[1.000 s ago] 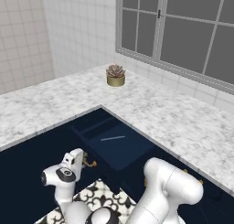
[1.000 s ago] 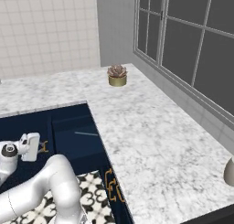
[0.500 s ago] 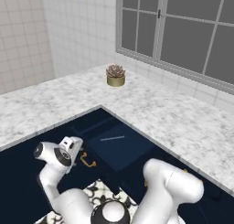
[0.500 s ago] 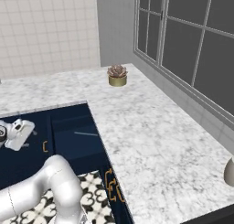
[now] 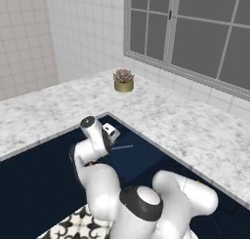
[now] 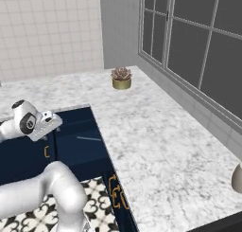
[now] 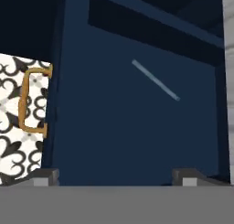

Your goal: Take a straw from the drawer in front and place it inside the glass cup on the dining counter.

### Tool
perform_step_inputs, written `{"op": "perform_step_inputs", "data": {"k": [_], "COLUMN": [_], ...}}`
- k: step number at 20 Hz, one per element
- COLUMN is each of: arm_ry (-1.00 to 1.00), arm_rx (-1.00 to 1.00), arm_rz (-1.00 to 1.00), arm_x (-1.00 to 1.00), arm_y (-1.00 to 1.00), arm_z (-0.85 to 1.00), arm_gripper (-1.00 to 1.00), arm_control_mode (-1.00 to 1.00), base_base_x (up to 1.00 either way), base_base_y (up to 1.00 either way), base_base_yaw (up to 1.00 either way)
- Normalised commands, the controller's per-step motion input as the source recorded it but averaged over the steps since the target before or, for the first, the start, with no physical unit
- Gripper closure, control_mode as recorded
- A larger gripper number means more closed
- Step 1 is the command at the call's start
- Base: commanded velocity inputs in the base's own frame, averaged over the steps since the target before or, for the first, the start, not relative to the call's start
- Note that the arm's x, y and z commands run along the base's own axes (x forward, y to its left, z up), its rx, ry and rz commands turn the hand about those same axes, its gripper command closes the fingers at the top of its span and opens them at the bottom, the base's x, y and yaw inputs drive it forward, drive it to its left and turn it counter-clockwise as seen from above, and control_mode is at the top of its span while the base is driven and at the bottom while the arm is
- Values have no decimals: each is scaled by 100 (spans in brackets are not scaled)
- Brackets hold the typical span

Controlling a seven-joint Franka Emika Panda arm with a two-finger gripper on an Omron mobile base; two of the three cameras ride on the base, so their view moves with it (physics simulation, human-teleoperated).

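Lying slantwise on the floor of the open, shallow dark navy drawer (image 7: 137,127), toward its far edge, is the thin pale straw (image 7: 155,80), alone. Above hangs the gripper (image 7: 114,175), fingers spread wide, holding nothing.

The drawer (image 6: 78,143) stands pulled out below the marble counter (image 6: 156,146), with the pale straw (image 6: 89,138) lying flat on its dark navy floor and a brass handle (image 6: 47,151) on its front at the left. The gripper (image 6: 51,121) hangs above the drawer's left part, apart from the straw; its fingers are spread wide. A potted succulent (image 6: 121,78) sits at the counter's far end near the window (image 6: 194,46), and patterned tile floor (image 6: 28,212) shows below the drawer.
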Motion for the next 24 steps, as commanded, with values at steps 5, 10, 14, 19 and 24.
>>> {"op": "perform_step_inputs", "data": {"k": [5,10,14,19,24], "arm_ry": [24,23,19,16,8], "arm_rx": [19,5,6,8,10], "arm_rz": [-3,0,0,0,0], "arm_x": [88,65,46,18,-3], "arm_y": [-41,-3,0,1,17], "arm_z": [-11,-47,-55,-56,-42], "arm_gripper": [-100,-100,-100,-100,-100], "arm_control_mode": [-100,-100,-100,-100,-100], "base_base_x": [0,0,0,0,0], "base_base_y": [0,0,0,0,0], "base_base_yaw": [0,0,0,0,0]}}
